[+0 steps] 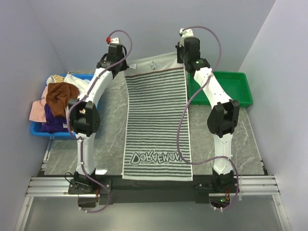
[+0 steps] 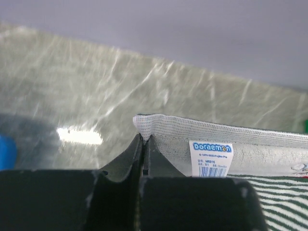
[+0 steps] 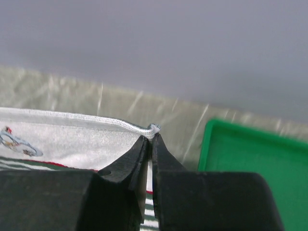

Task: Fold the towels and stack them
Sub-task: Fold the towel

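Where grey walls point(image 1: 144, 24) box the marbled counter point(image 1: 109, 132), a striped towel point(image 1: 156, 115) lies centred. Left hand point(image 2: 143, 140) and right hand point(image 3: 150, 138) clamp its top corners.

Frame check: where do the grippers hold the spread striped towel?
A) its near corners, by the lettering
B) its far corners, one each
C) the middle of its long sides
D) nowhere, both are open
B: the left gripper and right gripper are each shut on a far corner of the striped towel.
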### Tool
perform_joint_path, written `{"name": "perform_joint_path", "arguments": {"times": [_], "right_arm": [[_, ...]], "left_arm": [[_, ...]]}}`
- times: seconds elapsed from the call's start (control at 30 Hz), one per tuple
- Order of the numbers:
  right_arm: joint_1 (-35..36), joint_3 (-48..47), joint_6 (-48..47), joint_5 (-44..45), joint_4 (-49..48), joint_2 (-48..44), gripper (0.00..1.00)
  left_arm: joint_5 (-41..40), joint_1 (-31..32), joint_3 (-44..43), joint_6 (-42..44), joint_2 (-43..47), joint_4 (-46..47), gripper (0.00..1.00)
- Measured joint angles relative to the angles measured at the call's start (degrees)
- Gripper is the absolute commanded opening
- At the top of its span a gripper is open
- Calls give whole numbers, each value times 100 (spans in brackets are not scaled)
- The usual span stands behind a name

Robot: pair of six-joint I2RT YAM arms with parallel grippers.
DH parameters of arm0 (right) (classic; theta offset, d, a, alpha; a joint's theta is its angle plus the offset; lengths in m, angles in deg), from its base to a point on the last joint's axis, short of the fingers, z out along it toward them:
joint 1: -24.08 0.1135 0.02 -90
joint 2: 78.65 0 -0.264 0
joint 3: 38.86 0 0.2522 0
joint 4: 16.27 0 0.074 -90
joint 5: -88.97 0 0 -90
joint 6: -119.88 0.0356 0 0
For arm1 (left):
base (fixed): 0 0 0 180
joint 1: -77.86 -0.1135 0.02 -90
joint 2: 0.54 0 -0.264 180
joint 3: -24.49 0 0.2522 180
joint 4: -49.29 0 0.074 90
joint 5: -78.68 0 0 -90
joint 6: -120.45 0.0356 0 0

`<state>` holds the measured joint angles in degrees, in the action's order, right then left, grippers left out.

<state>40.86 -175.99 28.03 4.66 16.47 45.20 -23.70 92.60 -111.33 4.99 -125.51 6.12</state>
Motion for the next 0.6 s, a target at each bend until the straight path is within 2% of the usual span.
{"name": "perform_joint_path", "arguments": {"times": [0.2, 0.33, 0.43, 0.6], "right_arm": [[7, -601, -463, 68, -619, 131, 0], [7, -544, -752, -42, -1005, 149, 0], [9, -155, -896, -85, -1309, 101, 0], [9, 933, -984, -190, -1390, -118, 0]], "left_arm": [[306, -186, -566, 13, 0, 470, 0], [564, -343, -658, 11, 13, 857, 0], [717, -391, -356, 15, 116, 1032, 0], [918, -396, 667, 39, 498, 1147, 0]]}}
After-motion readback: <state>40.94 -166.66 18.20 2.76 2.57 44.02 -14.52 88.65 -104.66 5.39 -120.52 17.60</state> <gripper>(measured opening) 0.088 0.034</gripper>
